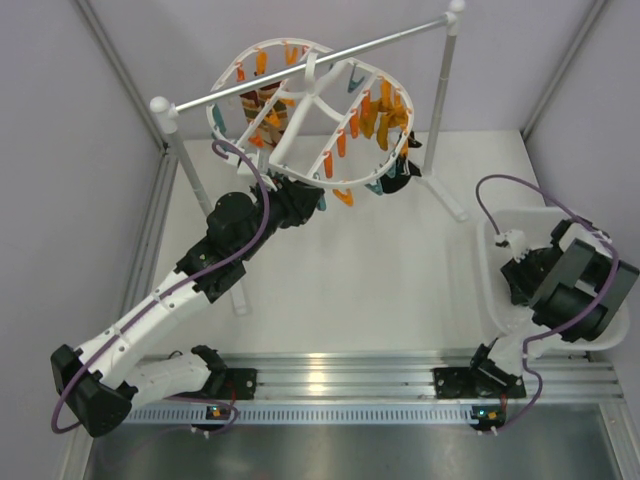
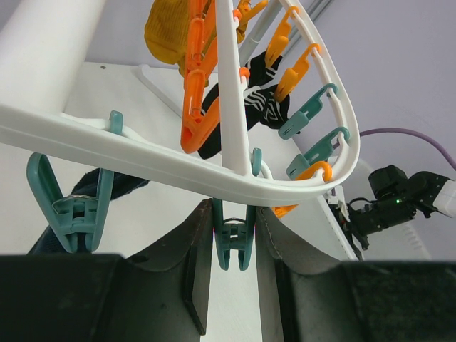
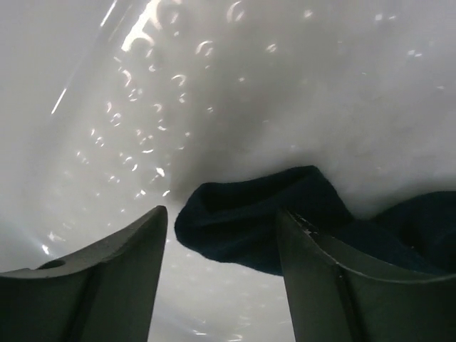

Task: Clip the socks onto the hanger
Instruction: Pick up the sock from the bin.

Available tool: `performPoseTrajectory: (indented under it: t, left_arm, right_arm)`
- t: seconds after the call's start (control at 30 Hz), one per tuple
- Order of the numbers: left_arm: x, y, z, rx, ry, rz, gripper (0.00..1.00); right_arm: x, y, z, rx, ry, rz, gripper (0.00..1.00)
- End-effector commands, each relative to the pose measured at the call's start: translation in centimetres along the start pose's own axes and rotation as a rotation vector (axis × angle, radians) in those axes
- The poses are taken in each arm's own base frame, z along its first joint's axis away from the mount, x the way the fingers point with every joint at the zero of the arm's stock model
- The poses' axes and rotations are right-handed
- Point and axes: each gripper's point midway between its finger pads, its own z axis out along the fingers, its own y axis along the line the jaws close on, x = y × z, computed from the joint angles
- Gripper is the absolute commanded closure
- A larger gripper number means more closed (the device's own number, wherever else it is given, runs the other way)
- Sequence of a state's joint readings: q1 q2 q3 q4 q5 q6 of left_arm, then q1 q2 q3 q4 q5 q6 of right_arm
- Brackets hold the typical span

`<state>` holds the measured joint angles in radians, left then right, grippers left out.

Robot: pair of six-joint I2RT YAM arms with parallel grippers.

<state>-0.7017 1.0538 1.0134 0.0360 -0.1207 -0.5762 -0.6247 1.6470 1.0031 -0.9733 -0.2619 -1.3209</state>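
The white oval hanger (image 1: 300,110) hangs from the rod, with orange and teal clips around its ring (image 2: 178,174). My left gripper (image 1: 312,197) reaches up to its near edge. In the left wrist view the left gripper (image 2: 234,231) is shut on a teal clip (image 2: 235,246), with a finger pressed against each side. My right gripper (image 1: 512,262) is down in the white bin. In the right wrist view the right gripper (image 3: 221,214) is open over a dark teal-navy sock (image 3: 256,217), and a second dark sock (image 3: 420,221) lies at the right.
The white-and-metal rod stand (image 1: 330,55) carries the hanger. A mustard sock (image 2: 167,32), a black patterned sock (image 2: 260,100) and a maroon-striped sock (image 1: 262,100) hang from clips. Dark fabric (image 2: 117,187) shows behind another teal clip (image 2: 71,214). The white bin (image 1: 497,310) stands at right.
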Motion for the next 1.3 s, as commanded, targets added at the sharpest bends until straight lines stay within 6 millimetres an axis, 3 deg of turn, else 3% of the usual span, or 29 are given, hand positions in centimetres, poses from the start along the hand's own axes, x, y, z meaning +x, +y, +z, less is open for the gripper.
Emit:
performPoseTrajectory:
  t: [0.0,0.03,0.13,0.27,0.3,0.43,0.63,0.73,0.77,0.87,1.0,1.03,1.07,1.1,1.13,1.17,1.2,1.27]
  left_arm:
    - [-2.9,0.0,-0.4,-0.019,-0.092,-0.008,1.0]
    - [-2.9,0.0,-0.3,-0.021,-0.091,-0.005,1.0]
    - [-3.0,-0.1,-0.3,-0.019,-0.094,-0.002,1.0]
    - [-3.0,-0.2,-0.4,-0.013,-0.09,-0.008,1.0]
    - [-3.0,-0.2,-0.4,-0.013,-0.09,-0.007,1.0]
    - [-3.0,-0.3,-0.5,-0.009,-0.089,-0.008,1.0]
    - [-3.3,-0.5,-0.6,0.002,-0.096,-0.004,1.0]
    - [-3.6,-0.9,-0.7,0.015,-0.104,-0.003,1.0]
    - [-3.5,-0.9,-0.7,0.016,-0.101,-0.003,1.0]
    - [-3.8,-1.1,-0.7,0.024,-0.109,-0.004,1.0]
    - [-3.8,-1.4,-0.7,0.038,-0.111,-0.019,1.0]
    - [-3.8,-1.4,-0.6,0.04,-0.11,-0.019,1.0]
    - [-3.7,-1.4,-0.6,0.041,-0.107,-0.02,1.0]
    - [-3.6,-1.4,-0.7,0.042,-0.109,-0.022,1.0]
    - [-3.7,-1.4,-0.7,0.044,-0.113,-0.025,1.0]
    - [-3.6,-1.4,-0.7,0.047,-0.109,-0.031,1.0]
    - [-3.4,-1.4,-0.7,0.049,-0.106,-0.032,1.0]
    - [-3.2,-1.5,-0.7,0.057,-0.101,-0.041,1.0]
  right_arm:
    - [-0.2,-2.8,1.0,0.072,-0.002,-0.002,0.39]
    - [-0.3,-3.0,1.1,0.079,-0.007,0.004,0.43]
    - [-1.2,-3.5,0.4,0.106,-0.042,-0.001,0.68]
    - [-3.2,-2.9,-2.6,0.13,-0.135,-0.031,0.98]
    - [-4.2,-2.3,-3.9,0.14,-0.185,-0.042,1.0]
    - [-7.2,-1.4,-9.2,0.201,-0.338,-0.076,1.0]
    - [-11.3,1.5,-15.6,0.226,-0.534,-0.145,1.0]
    - [-13.6,3.9,-18.8,0.21,-0.657,-0.192,1.0]
    - [-14.9,5.9,-20.0,0.164,-0.742,-0.204,1.0]
    - [-17.9,9.5,-23.2,0.115,-0.918,-0.268,1.0]
    - [-21.7,15.4,-24.9,-0.007,-1.077,-0.416,1.0]
    - [-22.0,16.7,-23.9,-0.113,-1.086,-0.31,1.0]
    - [-23.7,16.4,-25.8,0.021,-1.148,-0.456,1.0]
    - [-24.5,17.5,-23.4,-0.046,-1.152,-0.436,1.0]
    - [-25.1,18.3,-23.4,-0.112,-1.177,-0.283,1.0]
    - [-26.4,18.5,-26.3,0.058,-1.298,-0.407,1.0]
    - [-26.8,19.8,-24.3,0.0,-1.306,-0.41,1.0]
    - [-28.0,20.5,-23.9,0.036,-1.33,-0.405,1.0]
